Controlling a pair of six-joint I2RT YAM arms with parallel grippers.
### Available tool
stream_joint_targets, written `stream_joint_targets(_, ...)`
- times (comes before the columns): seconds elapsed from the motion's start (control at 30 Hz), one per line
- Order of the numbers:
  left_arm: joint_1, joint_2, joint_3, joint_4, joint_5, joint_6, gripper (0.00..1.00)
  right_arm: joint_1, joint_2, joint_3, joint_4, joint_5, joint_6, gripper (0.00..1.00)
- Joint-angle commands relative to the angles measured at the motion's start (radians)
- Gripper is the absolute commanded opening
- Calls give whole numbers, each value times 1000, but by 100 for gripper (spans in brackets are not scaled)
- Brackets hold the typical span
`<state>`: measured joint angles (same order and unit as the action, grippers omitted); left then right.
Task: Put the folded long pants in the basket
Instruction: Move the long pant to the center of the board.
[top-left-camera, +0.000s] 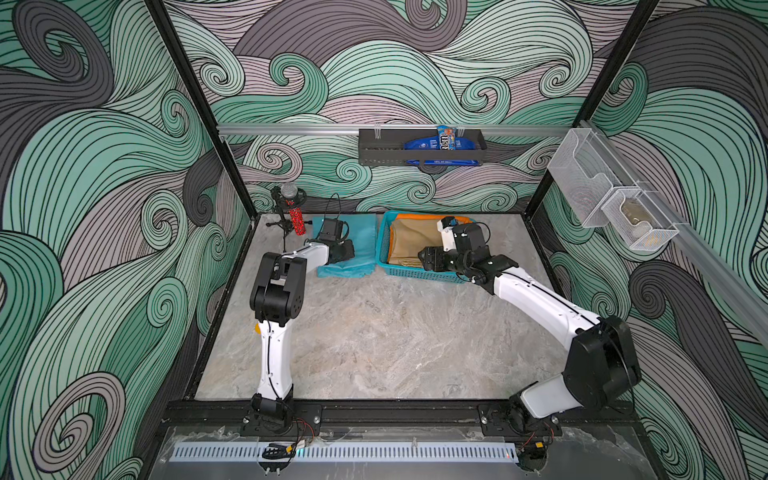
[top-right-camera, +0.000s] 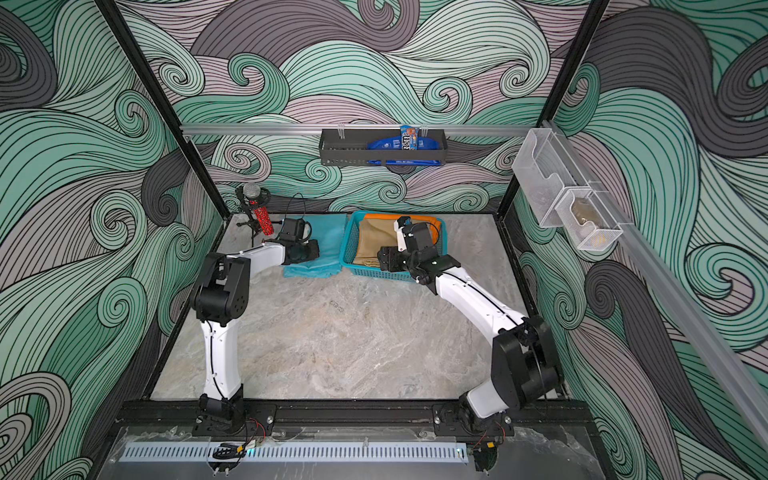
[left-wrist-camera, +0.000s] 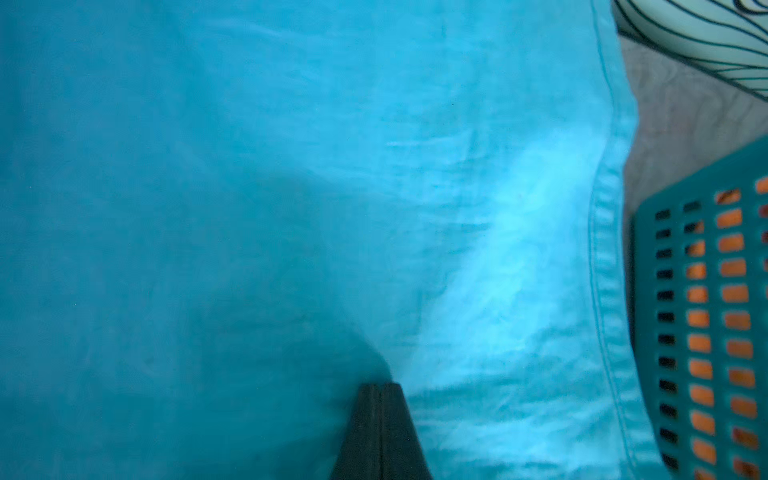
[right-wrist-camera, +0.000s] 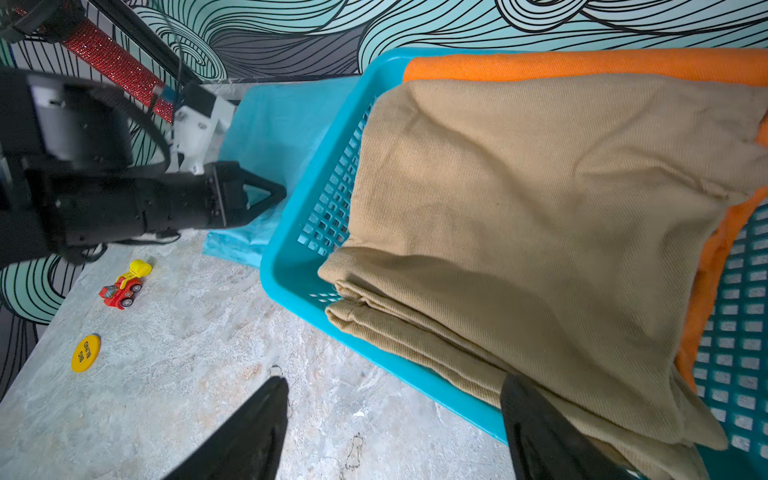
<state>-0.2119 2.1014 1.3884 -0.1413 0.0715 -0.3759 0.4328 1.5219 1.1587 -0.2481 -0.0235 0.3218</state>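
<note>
Under my left gripper (left-wrist-camera: 380, 415), jaws pressed together: teal pants (left-wrist-camera: 249, 208), flat on the table (right-wrist-camera: 187, 353), fingertips down on the cloth; whether a fold is caught between them I cannot tell. Just beside those tips: basket (left-wrist-camera: 646, 316), turquoise, grid-walled. Beneath my right gripper (right-wrist-camera: 395, 432), jaws wide apart and holding nothing: the basket's near rim. Beyond those jaws, inside the basket: tan pants (right-wrist-camera: 540, 208), folded, lying on orange pants (right-wrist-camera: 582, 64).
</note>
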Motion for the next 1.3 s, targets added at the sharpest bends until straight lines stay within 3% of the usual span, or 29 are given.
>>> stream_joint_targets(0.0,0,-59,-166,-149,-25,-2,3,9,4,19,35,-39,13,83)
stream_joint_targets(0.1,0,-135,-283,-157,-32,3,3,15,-7,2,37,-46,12,83)
stream_joint_targets(0.23,-1,-249,-452,-112,41,-56,3,39,-26,-51,46,-60,33,83)
stream_joint_targets(0.4,-13,-399,-617,-69,111,-131,3,77,-79,-202,158,-108,176,83)
stream_joint_targets(0.6,-46,-523,-724,-21,283,-233,3,133,-97,-368,348,-143,366,84)
stream_joint_targets(0.77,-72,-633,-715,-30,310,-285,5,173,-23,-414,494,-183,478,84)
stream_joint_targets(0.93,3,-756,-578,-105,204,-171,38,188,88,-411,582,-224,534,85)
stream_joint_targets(1.03,96,-753,-520,-155,161,-87,45,202,163,-363,587,-250,508,83)
stream_joint_targets(1.13,201,-721,-514,-185,187,-54,57,213,229,-324,586,-278,506,84)
stream_joint_targets(1.2,278,-695,-549,-177,262,-54,82,218,273,-297,585,-296,508,84)
stream_joint_targets(1.27,337,-686,-605,-127,337,-69,91,224,313,-272,583,-310,510,84)
